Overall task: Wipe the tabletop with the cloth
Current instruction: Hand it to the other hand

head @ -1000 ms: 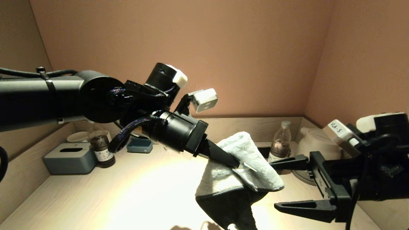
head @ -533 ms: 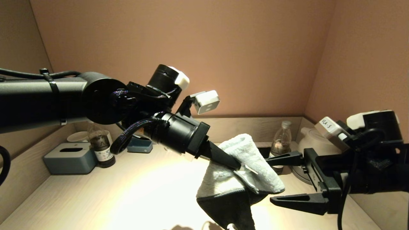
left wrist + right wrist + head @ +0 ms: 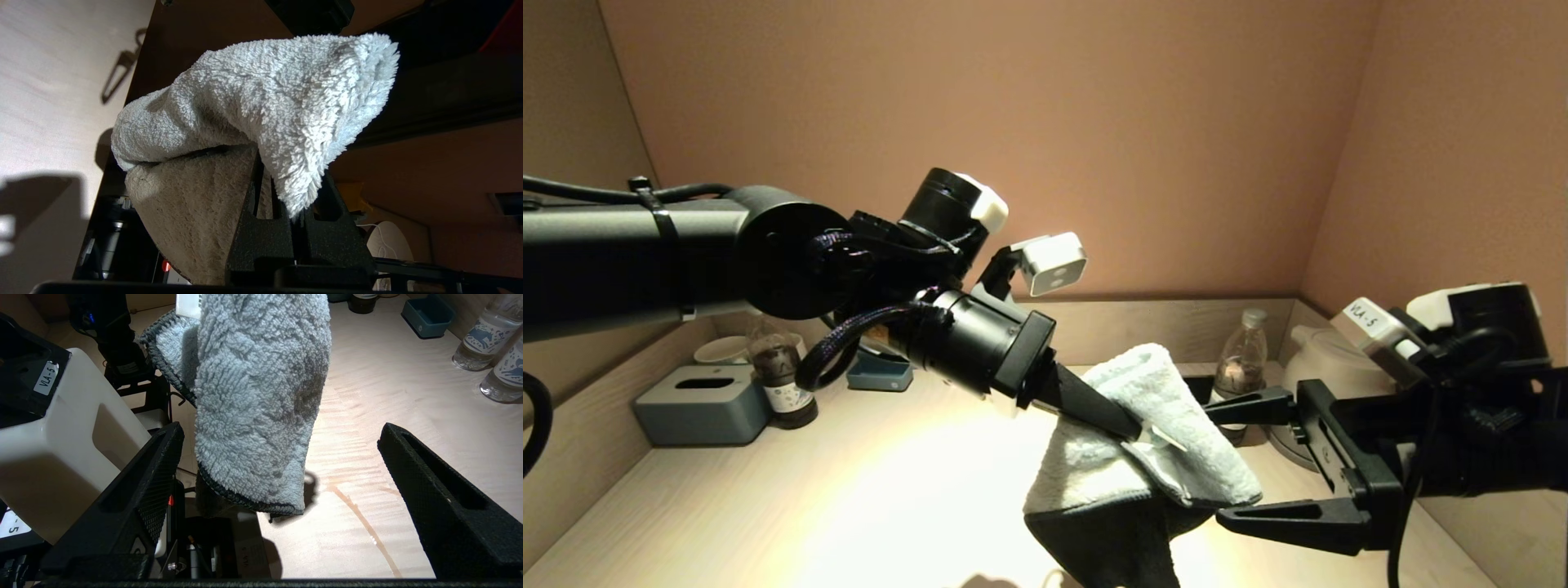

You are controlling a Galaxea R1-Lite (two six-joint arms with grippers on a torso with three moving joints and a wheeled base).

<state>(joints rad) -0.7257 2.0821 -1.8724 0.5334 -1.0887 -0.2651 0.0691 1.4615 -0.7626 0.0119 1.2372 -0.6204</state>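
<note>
Above tabletop [image 3: 768, 506] | cloth [image 3: 1143, 425] hides left gripper [image 3: 1152, 433] fingertips

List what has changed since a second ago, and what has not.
The right gripper, jaws wide open, has slid leftward in the head view, closing on the hanging cloth; its lower finger now reaches under the cloth's edge. Nothing was grasped or released. The left gripper stays shut on the cloth, held above the tabletop, barely shifted. The bottles and boxes behind have not moved.
</note>
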